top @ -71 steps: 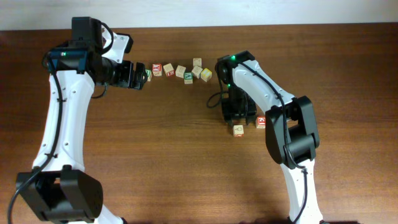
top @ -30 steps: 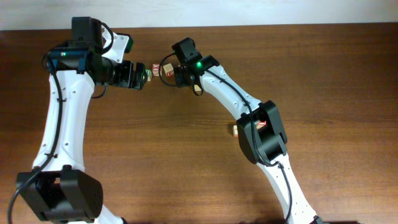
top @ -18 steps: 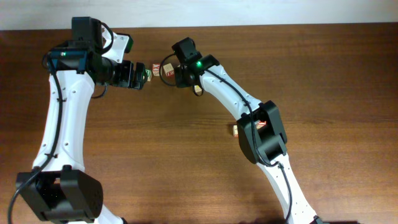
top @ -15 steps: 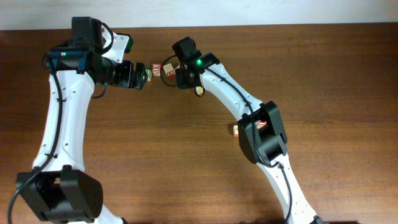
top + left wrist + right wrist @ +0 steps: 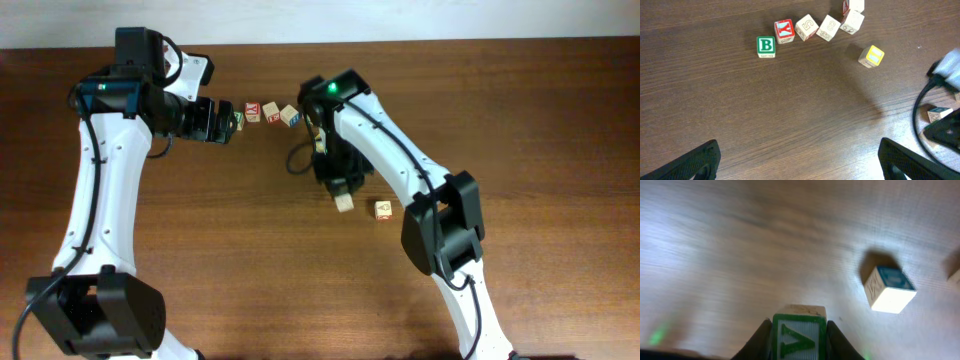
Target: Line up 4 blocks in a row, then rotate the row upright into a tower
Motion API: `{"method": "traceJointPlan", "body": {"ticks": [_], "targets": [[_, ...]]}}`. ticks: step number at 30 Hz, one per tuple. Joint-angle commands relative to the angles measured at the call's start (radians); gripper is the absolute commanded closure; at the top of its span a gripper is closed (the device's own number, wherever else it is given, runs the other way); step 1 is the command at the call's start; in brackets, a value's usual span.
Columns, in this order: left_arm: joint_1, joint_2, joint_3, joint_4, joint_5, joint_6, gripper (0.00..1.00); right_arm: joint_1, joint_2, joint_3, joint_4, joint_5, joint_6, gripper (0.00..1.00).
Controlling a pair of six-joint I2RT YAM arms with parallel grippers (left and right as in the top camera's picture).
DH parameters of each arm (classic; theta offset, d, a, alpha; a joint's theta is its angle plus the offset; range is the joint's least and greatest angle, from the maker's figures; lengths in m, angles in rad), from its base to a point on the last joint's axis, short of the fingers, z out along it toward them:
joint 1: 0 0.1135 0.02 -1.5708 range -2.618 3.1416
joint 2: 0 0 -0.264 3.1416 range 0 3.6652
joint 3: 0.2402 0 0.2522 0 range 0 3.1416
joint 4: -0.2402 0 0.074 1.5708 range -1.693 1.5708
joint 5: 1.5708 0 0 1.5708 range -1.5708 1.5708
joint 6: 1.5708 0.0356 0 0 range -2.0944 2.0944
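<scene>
Grips the green V block (image 5: 799,332) between the right fingers (image 5: 760,339), closed on its sides, near the blue block (image 5: 888,287) on the surface (image 5: 715,255). Holds the left fingers (image 5: 695,160) wide apart, empty. Likely light, rigid, smooth wood: take 2 opposite flat faces squarely.

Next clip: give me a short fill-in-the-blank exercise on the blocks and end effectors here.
The right end effector grips the green-lettered block, whose letter is ___. Beside the green B cube sits the red-faced cube, lettered ___. The left end effector has its jaws ___. Missing words: V; Y; open.
</scene>
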Motion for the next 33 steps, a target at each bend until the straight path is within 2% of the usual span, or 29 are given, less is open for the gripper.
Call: {"method": "traceJointPlan", "body": {"ticks": [1, 4, 5, 7, 12, 15, 17, 18, 19, 23, 27, 30, 33], "targets": [[0.0, 0.007, 0.014, -0.001, 0.012, 0.01, 0.01, -0.004, -0.003, -0.121, 0.012, 0.005, 0.011, 0.78], [0.0, 0.007, 0.014, -0.001, 0.012, 0.009, 0.01, -0.004, -0.003, -0.153, 0.011, 0.005, 0.011, 0.75], [0.0, 0.007, 0.014, -0.001, 0.012, 0.009, 0.01, -0.004, -0.003, -0.153, 0.012, 0.006, 0.011, 0.66], [0.0, 0.007, 0.014, -0.001, 0.012, 0.01, 0.01, -0.013, -0.003, -0.153, 0.021, 0.011, 0.01, 0.57], [0.0, 0.007, 0.014, -0.001, 0.012, 0.01, 0.01, -0.076, -0.003, -0.079, 0.114, 0.013, -0.031, 0.56], [0.0, 0.007, 0.014, -0.001, 0.012, 0.01, 0.01, -0.106, -0.003, 0.072, 0.281, -0.031, -0.076, 0.56], [0.0, 0.007, 0.014, -0.001, 0.012, 0.01, 0.01, -0.1, -0.003, 0.106, 0.453, -0.034, -0.075, 0.49], [0.0, 0.007, 0.014, -0.001, 0.012, 0.01, 0.01, -0.092, -0.003, 0.106, 0.571, -0.061, -0.072, 0.41], [0.0, 0.007, 0.014, -0.001, 0.012, 0.01, 0.01, -0.086, 0.0, 0.106, 0.64, -0.067, -0.056, 0.4], [0.0, 0.007, 0.014, -0.001, 0.012, 0.01, 0.01, -0.079, 0.006, 0.106, 0.773, -0.061, -0.084, 0.39], [0.0, 0.007, 0.013, -0.001, 0.012, 0.01, 0.01, -0.034, 0.092, 0.106, 0.859, 0.003, -0.301, 0.36], [0.0, 0.007, 0.014, 0.0, 0.012, 0.01, 0.01, 0.013, 0.167, 0.106, 0.968, 0.102, -0.362, 0.35], [0.0, 0.007, 0.014, -0.001, 0.012, 0.01, 0.01, 0.016, 0.218, 0.106, 1.052, 0.105, -0.375, 0.35]]}}
